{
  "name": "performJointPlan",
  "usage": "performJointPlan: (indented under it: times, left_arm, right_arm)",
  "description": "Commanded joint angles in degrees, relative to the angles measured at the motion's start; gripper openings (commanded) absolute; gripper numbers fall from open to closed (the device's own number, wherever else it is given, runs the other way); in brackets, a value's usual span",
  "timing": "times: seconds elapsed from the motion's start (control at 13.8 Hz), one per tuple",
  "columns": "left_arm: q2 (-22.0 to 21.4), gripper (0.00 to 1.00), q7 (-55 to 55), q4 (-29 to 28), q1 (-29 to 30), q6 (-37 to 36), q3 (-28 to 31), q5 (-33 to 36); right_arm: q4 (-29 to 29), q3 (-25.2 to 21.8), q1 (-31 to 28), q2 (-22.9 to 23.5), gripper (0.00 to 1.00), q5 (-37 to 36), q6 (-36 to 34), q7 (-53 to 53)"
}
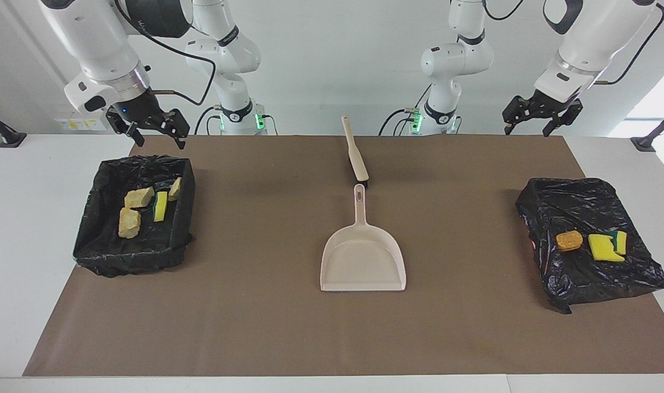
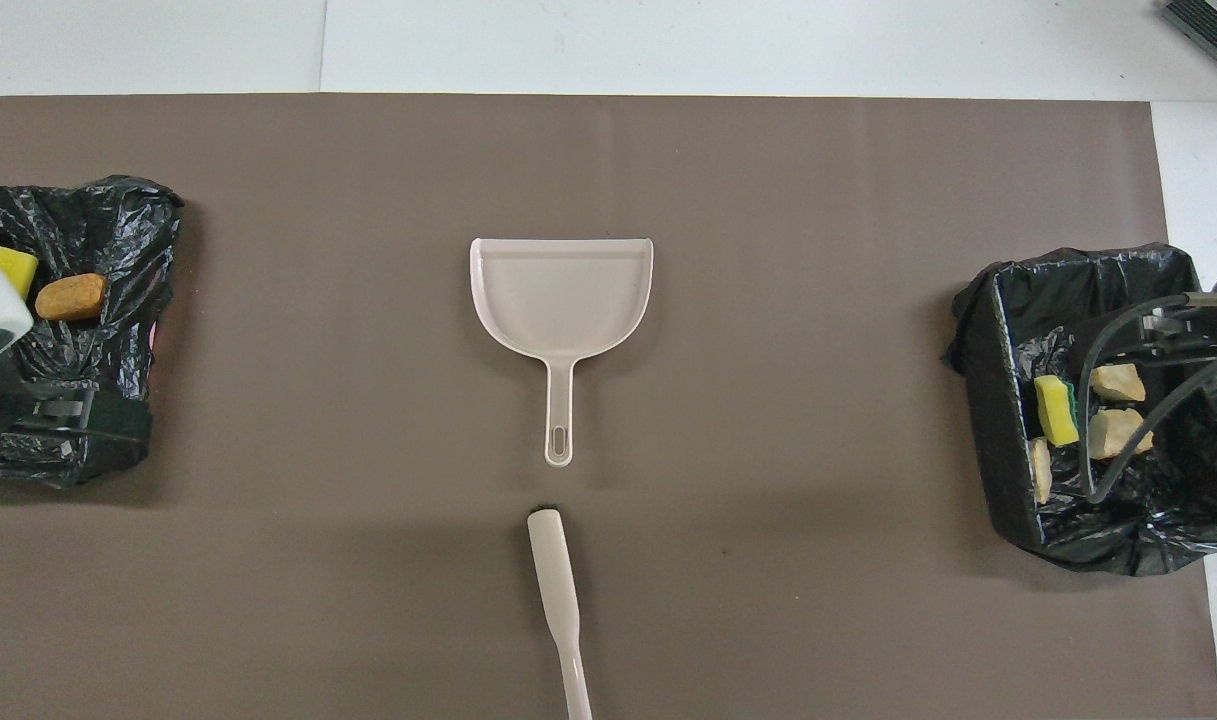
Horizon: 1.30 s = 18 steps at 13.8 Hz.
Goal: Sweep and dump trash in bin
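The trash lies in two places. Tan pieces (image 1: 138, 197) and a green-topped sponge wedge (image 1: 160, 206) sit inside the black-lined bin (image 1: 94, 218) at the right arm's end. A brown nugget (image 1: 569, 240) and yellow sponge chunks (image 1: 603, 247) rest on top of the crumpled black bag (image 1: 577, 202) at the left arm's end. My right gripper (image 1: 160, 142) hangs open over that bin, holding nothing. My left gripper (image 1: 533, 126) is raised and open, empty, at its own end of the table.
A beige dustpan (image 1: 363, 256) lies flat mid-table, handle pointing toward the robots. The beige brush (image 1: 356, 153) lies just nearer to the robots, in line with that handle. A brown mat (image 1: 255, 327) covers the table.
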Motion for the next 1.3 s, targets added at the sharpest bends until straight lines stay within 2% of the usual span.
performJointPlan:
  times: [0.0, 0.22, 0.43, 1.23]
  left_arm:
    - [2.95, 1.00, -0.02, 5.15, 0.49, -1.52, -0.74, -0.66]
    - [4.27, 1.00, -3.53, 6.21, 0.32, -0.54, -0.74, -1.36]
    - [5.24, 1.00, -7.84, 11.12, 0.40, -5.18, -0.83, -1.46]
    - [4.27, 1.00, -5.48, 9.03, 2.52, -5.12, -0.47, -1.11]
  right_arm:
    - [-0.57, 0.15, -0.36, -0.87, 1.00, 0.96, -0.25, 0.74]
    - [-0.57, 0.15, -0.36, -0.87, 1.00, 0.96, -0.25, 0.74]
    - [-0.57, 0.15, -0.36, -0.87, 1.00, 0.96, -0.25, 0.74]
    - [-0.66, 0.15, -0.36, -0.87, 1.00, 0.96, -0.25, 0.74]
